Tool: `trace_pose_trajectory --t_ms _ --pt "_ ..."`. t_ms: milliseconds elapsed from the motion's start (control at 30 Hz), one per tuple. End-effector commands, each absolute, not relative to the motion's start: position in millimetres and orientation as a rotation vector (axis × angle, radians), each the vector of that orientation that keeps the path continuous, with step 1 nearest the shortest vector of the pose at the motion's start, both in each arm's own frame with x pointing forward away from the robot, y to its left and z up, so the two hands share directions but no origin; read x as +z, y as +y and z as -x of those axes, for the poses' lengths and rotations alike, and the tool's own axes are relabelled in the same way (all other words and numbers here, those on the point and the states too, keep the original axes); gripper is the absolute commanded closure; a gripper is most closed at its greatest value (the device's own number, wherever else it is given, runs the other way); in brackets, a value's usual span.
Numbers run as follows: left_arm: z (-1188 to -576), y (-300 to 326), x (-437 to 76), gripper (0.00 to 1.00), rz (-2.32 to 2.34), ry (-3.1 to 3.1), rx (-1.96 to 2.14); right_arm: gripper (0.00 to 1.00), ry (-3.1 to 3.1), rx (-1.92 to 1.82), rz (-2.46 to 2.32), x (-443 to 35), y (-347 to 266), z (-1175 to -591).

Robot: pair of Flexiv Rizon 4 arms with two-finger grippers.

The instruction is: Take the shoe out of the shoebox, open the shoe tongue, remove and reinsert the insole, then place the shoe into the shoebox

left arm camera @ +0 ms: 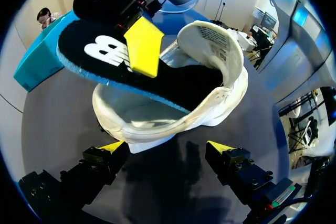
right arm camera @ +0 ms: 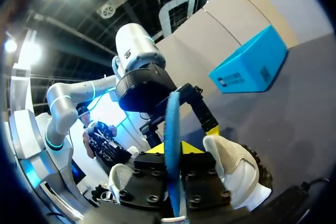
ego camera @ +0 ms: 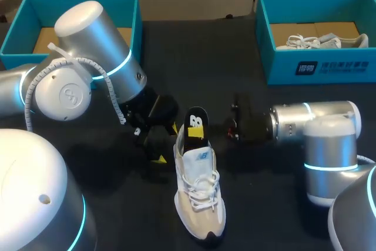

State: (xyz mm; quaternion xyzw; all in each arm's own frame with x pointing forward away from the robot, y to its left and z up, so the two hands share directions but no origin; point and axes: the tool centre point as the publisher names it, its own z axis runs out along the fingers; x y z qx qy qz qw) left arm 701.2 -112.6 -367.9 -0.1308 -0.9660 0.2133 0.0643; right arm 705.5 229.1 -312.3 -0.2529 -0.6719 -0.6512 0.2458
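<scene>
Plugging shoe (ego camera: 198, 198): insole (ego camera: 197, 116) in right tool (ego camera: 197, 130)

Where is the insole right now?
In the head view, the insole sticks out of the heel of the shoe at mid-table, held in the right gripper reaching in from the right.

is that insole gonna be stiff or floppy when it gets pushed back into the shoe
Probably light and bendy: the insole looks thin edge-on in the right wrist view, and the right claw holds it by one pinch. Yet it seems to keep its shape, reaching into the shoe with little sag. It may buckle if shoved hard.
</scene>
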Motion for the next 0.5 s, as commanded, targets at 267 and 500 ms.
trace_pose_trajectory --t_ms 267,500 --pt "-700.6 -113.1 -367.3 0.00 0.395 -2.920 0.639 1.00 -1.824 -1.746 0.710 -317.3 233.1 -704.4" --pt "-700.6 -113.1 -367.3 0.00 0.395 -2.920 0.639 1.00 -1.822 -1.735 0.713 -317.9 233.1 -704.2"
